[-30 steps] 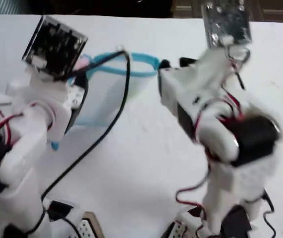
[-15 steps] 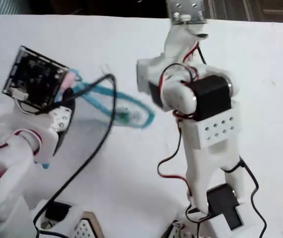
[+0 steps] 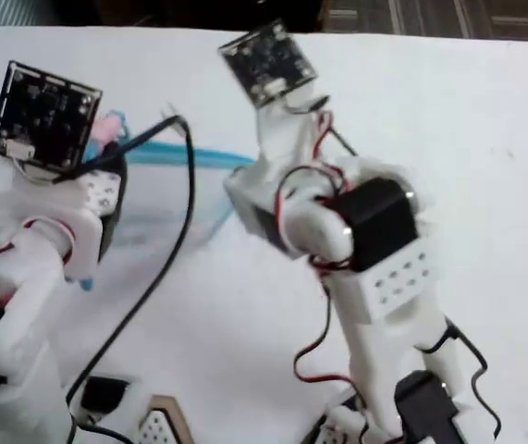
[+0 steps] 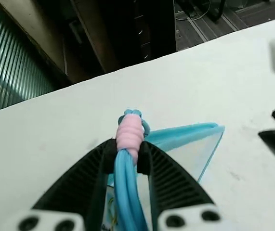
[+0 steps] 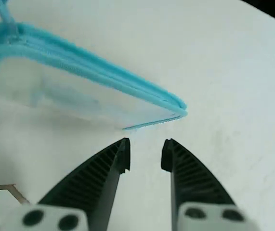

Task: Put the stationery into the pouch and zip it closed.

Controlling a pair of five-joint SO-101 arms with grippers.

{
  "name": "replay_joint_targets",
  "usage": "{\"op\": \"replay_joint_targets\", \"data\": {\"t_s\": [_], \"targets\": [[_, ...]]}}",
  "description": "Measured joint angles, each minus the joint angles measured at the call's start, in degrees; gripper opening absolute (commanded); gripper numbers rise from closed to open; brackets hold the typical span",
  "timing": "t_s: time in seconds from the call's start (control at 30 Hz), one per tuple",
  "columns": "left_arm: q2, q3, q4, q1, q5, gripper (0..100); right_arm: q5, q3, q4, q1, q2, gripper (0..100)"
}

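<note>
The pouch (image 5: 74, 91) is clear plastic with a blue zipper edge (image 3: 185, 154) and lies on the white table (image 3: 485, 139). My left gripper (image 4: 127, 150) is shut on the pouch's end, where a pink tab (image 4: 130, 134) wraps the blue trim. In the high view that pink tab (image 3: 111, 125) shows beside the left arm's camera board. My right gripper (image 5: 145, 156) is open and hovers just short of the pouch's far corner (image 5: 179, 109), touching nothing. What lies inside the pouch I cannot make out.
A black cable (image 3: 166, 250) runs across the table from the left arm toward the front edge. A perforated board (image 3: 157, 427) sits at the front. The right arm's body (image 3: 365, 240) stands mid-table. Bare table spreads to the right.
The right arm has swung left, and its camera board has moved from the back right to beside the pouch. The pouch shifted and flattened, and the left arm drew slightly left.
</note>
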Motion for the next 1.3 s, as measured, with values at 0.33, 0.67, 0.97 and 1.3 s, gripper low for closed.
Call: {"op": "replay_joint_targets", "data": {"t_s": [0.33, 0.67, 0.97, 1.3], "targets": [[0.09, 0.62, -7.82, 0.09, 4.92, 2, -3.87, 1.93, 0.0, 1.41, -4.31, 12.6], [3.96, 0.7, -11.16, 0.18, 5.89, 2, -9.93, 2.2, -0.35, -3.78, -4.84, 12.6], [4.31, 0.7, -11.34, 0.09, 7.21, 2, -18.64, 2.2, -0.53, -8.97, -5.1, 12.6], [4.75, 0.79, -14.68, 0.18, 10.02, 2, -38.59, 2.2, -4.57, -12.75, -5.1, 12.6]]}}
